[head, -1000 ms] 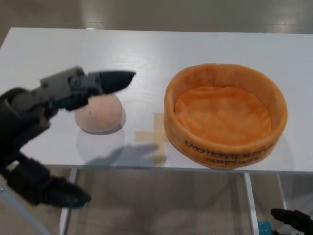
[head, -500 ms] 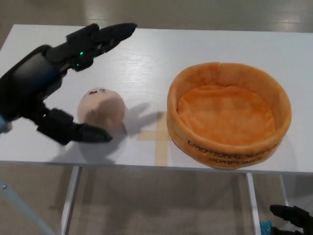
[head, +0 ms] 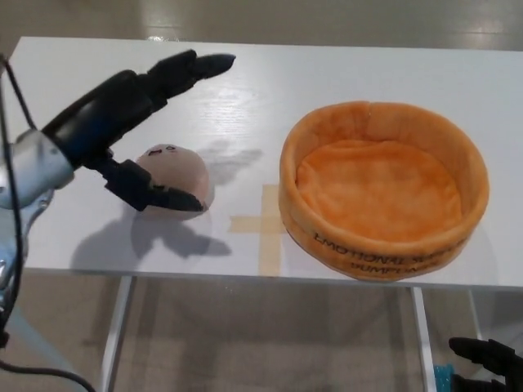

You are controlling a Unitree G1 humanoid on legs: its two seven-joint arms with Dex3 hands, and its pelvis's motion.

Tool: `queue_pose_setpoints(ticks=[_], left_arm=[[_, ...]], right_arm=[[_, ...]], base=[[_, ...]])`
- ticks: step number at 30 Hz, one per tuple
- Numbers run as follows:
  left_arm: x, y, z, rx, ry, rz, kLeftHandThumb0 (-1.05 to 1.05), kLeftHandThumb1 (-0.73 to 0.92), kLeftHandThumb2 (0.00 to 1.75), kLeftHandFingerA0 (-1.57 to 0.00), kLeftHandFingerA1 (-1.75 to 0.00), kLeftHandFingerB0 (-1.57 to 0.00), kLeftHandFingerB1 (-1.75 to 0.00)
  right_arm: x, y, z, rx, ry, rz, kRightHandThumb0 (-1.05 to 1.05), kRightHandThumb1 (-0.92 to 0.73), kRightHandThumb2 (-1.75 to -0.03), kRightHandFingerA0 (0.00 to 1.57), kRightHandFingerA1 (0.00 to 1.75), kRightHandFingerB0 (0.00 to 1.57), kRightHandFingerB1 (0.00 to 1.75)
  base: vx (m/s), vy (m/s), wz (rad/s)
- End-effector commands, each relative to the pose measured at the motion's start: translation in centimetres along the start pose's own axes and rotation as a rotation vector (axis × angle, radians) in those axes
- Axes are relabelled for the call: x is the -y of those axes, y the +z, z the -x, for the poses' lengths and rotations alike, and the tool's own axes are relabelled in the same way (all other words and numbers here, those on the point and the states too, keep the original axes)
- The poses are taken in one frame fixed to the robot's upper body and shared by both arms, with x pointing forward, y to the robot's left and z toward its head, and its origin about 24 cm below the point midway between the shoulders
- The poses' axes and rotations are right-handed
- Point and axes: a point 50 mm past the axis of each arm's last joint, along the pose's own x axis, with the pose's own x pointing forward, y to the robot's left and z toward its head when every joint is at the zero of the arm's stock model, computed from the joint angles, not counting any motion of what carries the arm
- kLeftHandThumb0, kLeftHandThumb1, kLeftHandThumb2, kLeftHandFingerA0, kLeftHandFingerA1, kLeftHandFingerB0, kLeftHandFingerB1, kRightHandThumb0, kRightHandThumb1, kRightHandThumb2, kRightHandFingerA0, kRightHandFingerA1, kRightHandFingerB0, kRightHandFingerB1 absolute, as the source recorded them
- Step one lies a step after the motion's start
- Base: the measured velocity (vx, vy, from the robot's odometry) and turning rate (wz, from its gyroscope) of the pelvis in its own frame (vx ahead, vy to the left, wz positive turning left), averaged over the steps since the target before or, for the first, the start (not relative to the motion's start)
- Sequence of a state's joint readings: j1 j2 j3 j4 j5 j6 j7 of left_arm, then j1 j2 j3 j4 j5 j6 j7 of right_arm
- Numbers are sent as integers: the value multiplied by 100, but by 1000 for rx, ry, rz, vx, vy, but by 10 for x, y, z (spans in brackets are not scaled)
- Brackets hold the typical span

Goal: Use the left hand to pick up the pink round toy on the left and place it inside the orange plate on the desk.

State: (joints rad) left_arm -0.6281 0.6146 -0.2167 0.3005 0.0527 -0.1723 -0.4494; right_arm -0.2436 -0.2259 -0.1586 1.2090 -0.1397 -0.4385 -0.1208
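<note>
While the left hand [head: 135, 122] is spread wide around the pink round toy [head: 174, 175], nothing is gripped: the two long fingers [head: 184, 69] stretch out above and beyond the toy, and the thumb [head: 155, 192] hangs above its near side, not touching the plush. The toy sits on the white surface [head: 343, 73] to the left of the orange plate [head: 384, 188], apart from it, with a tan tape cross [head: 261, 224] between the two.

The likely trouble is in the closing. With the fingers so high and far forward, they may sweep over the toy's top rather than wrap it, and the thumb alone could nudge the rounded, soft body so that it rolls away toward the far side or the left edge. A shallow pinch on plush may also slip during the lift, dropping the toy short of the plate's raised rim.

Compared with half a second ago, the hand has moved right and closer in: the thumb, then lying ahead of the toy, now hovers over its lower front, and the fingers reach further across. The toy and the plate lie much as they did. The right hand [head: 486, 363] hangs low at the bottom corner; it is about half open.
</note>
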Motion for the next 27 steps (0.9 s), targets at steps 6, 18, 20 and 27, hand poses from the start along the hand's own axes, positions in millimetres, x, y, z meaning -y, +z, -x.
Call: queue_pose_setpoints(ticks=[6, 18, 20, 27], left_arm=[[41, -63, -16, -311, -44, -485, -27, 24, 63, 0, -17, 0, -31], [46, -74, -18, -337, -64, -498, -30, 37, 62, -6, -15, -10, -37], [48, -75, -17, -327, -54, -491, -33, 50, 61, -20, -34, -19, -33], [53, -73, -16, -232, 104, -367, -23, 87, 69, -84, -143, -78, -48]], right_arm=[[4, -6, 2, -18, 8, 16, -17, -69, -59, 66, 59, 64, 48], [4, -4, 1, -16, 14, 22, -19, -69, -59, 67, 60, 63, 48], [4, -4, 1, -10, 14, 35, -17, -69, -59, 67, 61, 63, 49], [3, -3, 0, -16, 19, 38, -17, -69, -60, 65, 58, 62, 49]], base=[[0, 0, 0], [0, 0, 0], [0, 0, 0], [0, 0, 0]])
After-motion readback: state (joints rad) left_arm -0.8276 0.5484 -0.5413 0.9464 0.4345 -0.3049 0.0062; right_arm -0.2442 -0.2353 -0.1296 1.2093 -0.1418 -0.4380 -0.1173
